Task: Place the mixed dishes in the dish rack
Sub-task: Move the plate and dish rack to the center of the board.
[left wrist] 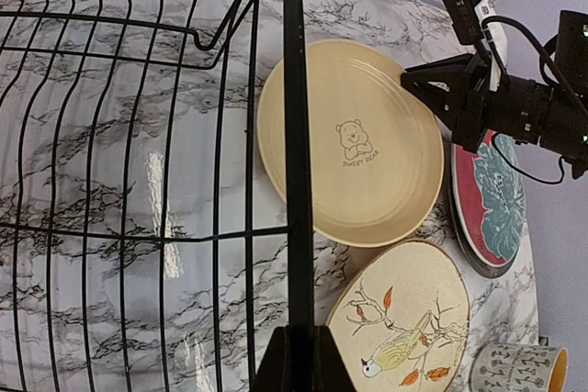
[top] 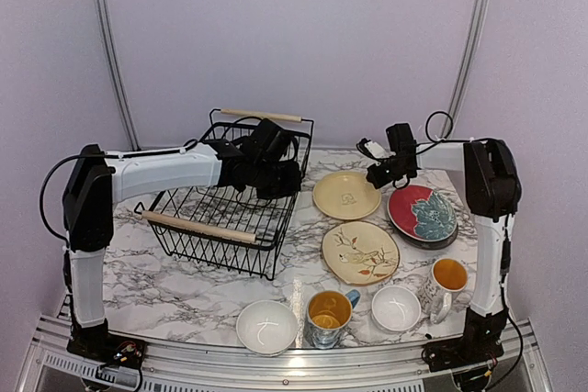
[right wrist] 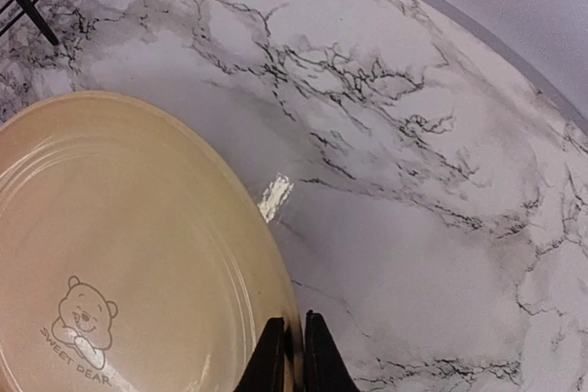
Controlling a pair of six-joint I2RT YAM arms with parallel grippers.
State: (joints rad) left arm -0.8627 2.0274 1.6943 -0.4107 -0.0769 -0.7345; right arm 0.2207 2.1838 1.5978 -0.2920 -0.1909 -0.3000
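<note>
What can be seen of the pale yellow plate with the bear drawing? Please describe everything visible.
The pale yellow plate is round, glossy and ceramic-looking, with a broad rim and a small bear drawing over tiny lettering in its centre. It is empty and looks undamaged. It lies face up on the marble-patterned table, right of the dish rack and behind the cream bird plate. The right gripper is closed on its far right rim, with one finger over the edge and one outside.

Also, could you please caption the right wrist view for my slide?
Right gripper closed on the rim of the pale yellow bear plate, marble table beyond.
</note>
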